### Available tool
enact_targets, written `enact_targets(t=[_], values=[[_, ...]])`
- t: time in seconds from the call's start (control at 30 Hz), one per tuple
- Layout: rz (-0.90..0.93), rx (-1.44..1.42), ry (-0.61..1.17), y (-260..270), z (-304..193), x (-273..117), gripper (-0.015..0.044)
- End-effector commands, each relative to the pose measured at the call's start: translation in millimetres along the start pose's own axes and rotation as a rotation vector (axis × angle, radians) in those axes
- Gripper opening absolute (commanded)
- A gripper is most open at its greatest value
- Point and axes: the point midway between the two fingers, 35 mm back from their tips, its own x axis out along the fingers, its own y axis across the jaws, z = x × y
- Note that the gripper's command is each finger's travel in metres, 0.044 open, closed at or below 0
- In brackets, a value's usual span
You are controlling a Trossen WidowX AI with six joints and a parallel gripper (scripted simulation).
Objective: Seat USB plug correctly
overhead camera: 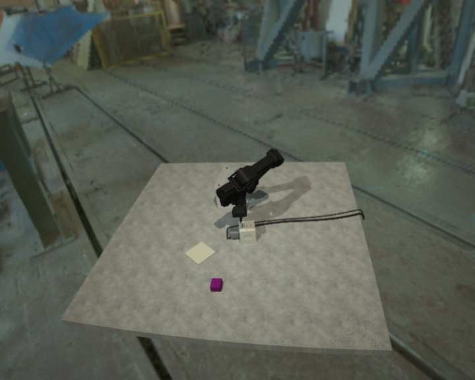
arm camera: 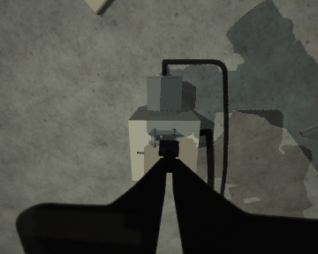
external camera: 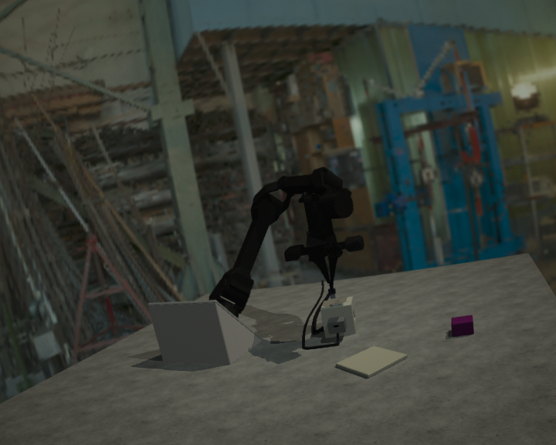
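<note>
The off-white power cube point(overhead camera: 248, 235) point(external camera: 340, 313) point(arm camera: 138, 132) stands on the table, with slots and a small grey socket fitting point(arm camera: 165, 132) on top. My gripper point(overhead camera: 241, 218) point(external camera: 331, 287) point(arm camera: 169, 164) points down over the cube's top and is shut on the USB plug. The plug's dark body point(external camera: 332, 290) point(arm camera: 169, 148) shows at the fingertips. A short grey part point(external camera: 333, 296) shows between that body and the cube's top in the exterior view. The fingers and dark body hide the plug's lower end in the wrist view. Which way round it is and how deep it sits cannot be told.
A grey plug block point(overhead camera: 233, 233) point(external camera: 336, 326) point(arm camera: 164, 93) sits on the cube's side. Its black cable point(external camera: 320, 347) point(arm camera: 225, 132) loops close beside the cube. A flat cream tile point(overhead camera: 199, 253) point(external camera: 371, 361), a magenta block point(overhead camera: 216, 284) point(external camera: 462, 325) and a pale wedge point(external camera: 189, 332) are on the table.
</note>
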Motion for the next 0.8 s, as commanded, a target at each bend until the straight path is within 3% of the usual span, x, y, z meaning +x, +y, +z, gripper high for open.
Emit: enact_targets(t=[0.0,0.77], values=[[0.002,-0.005,0.006,0.3,-0.5,0.6,0.0000],[0.002,-0.015,0.023,0.9,-1.1,3.3,0.0000]])
